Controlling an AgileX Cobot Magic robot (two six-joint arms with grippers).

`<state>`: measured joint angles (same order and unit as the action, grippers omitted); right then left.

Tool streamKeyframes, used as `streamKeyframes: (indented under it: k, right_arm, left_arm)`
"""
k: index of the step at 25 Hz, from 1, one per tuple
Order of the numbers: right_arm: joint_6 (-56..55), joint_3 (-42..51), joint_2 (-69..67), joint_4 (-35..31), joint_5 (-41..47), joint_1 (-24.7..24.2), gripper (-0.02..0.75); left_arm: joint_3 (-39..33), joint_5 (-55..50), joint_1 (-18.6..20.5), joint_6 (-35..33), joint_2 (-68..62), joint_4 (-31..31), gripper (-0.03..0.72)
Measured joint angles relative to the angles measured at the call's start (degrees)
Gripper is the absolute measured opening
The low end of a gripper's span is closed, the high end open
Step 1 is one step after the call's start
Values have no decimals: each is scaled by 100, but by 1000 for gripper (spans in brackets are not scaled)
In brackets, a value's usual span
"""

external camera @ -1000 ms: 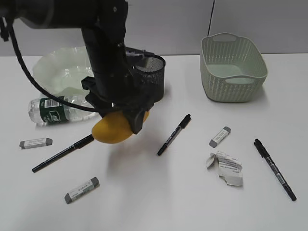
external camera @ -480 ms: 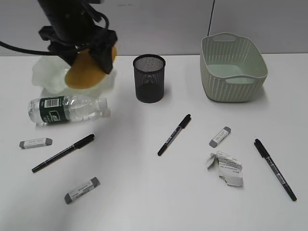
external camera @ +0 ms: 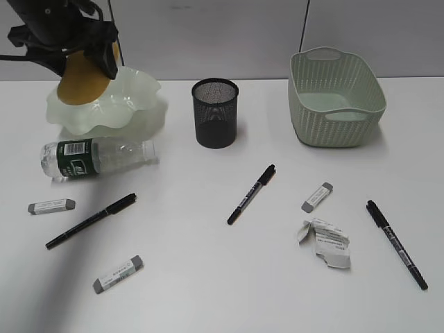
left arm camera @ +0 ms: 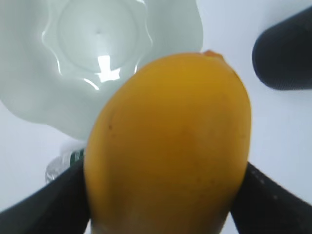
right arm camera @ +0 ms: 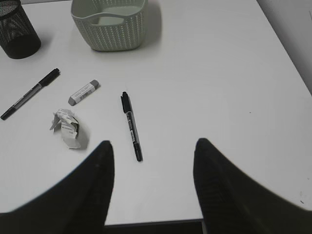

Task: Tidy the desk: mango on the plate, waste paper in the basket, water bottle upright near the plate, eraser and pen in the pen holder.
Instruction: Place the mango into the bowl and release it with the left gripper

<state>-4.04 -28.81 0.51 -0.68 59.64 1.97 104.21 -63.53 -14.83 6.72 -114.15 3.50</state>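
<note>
My left gripper [external camera: 84,64] is spread wide around the yellow-orange mango [external camera: 80,83], holding it in the air over the far left rim of the ruffled green plate [external camera: 132,104]. In the left wrist view the mango [left arm camera: 170,131] fills the space between the black fingers [left arm camera: 44,204], with the plate [left arm camera: 97,34] below. The water bottle [external camera: 90,158] lies on its side in front of the plate. The waste paper [external camera: 325,241] lies at the front right. The pen holder [external camera: 215,111] and the basket [external camera: 336,97] stand at the back. My right gripper [right arm camera: 153,145] hangs open above the desk's near right edge.
Three black pens [external camera: 91,220] [external camera: 251,194] [external camera: 397,243] and three erasers [external camera: 51,206] [external camera: 118,273] [external camera: 317,197] lie scattered on the white desk [external camera: 208,277]. The right wrist view shows the pen [right arm camera: 131,126], the paper [right arm camera: 66,127] and the desk's front edge [right arm camera: 156,222].
The left arm has lifted the mango from the middle of the desk, near the pen holder, and carried it back and left to over the plate. Everything else is as before.
</note>
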Motion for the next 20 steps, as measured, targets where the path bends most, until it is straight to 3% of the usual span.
streamKeyframes:
  k: [6,15,20]
  right_arm:
    - [0,0,0,0,0,0,424]
    - [0,0,0,0,0,0,424]
    - [0,0,0,0,0,0,424]
  left_arm:
    - [162,786,236,0,-525,1,603]
    - [1803,788,338,0,-1912,1,603]
    - [2217,571,425,0,-2419,-4,603]
